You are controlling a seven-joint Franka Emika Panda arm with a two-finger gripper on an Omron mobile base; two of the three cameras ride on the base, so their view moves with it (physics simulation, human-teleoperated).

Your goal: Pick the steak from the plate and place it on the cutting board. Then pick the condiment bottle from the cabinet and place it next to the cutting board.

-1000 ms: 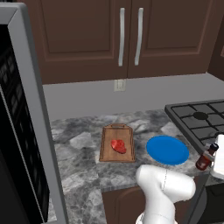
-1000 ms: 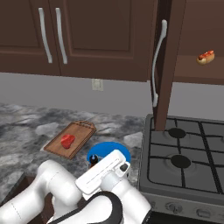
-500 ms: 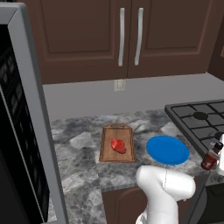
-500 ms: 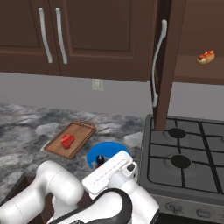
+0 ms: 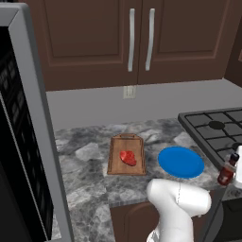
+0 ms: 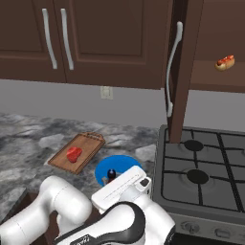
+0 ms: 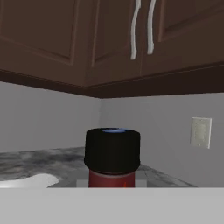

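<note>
Steak (image 5: pixel 127 157) lies on the cutting board (image 5: pixel 115 162), left of the empty plate (image 5: pixel 181 161). Further right, the gripper (image 5: pixel 235 171) is clamped on the condiment bottle (image 5: pixel 227 171), upright near the stove (image 5: pixel 212 132). I'd carry it level and set it gently beside the board.
</note>
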